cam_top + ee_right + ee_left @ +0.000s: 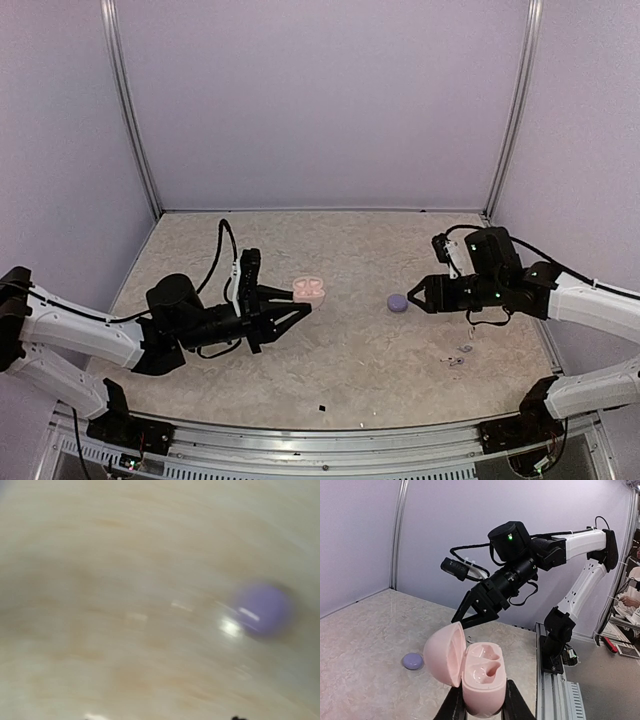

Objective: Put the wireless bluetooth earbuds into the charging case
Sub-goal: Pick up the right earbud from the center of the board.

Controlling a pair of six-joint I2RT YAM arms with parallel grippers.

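Earbuds (464, 349) tiny, loose on tabletop (350, 355); right hand (414, 294), spread and empty, could flick them away. Left hand (484, 704) clamps open charging case (482, 675); tilt spoils seating.

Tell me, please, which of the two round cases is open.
The pink case held in the left gripper: it is hinged wide open, whereas the purple case lies shut on the table.

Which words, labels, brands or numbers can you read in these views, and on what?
None readable. The open pink charging case held in the left fingers bears no print, nor does the small lilac case on the table. The right arm shows a green light but no lettering. The right wrist view is too blurred to tell.
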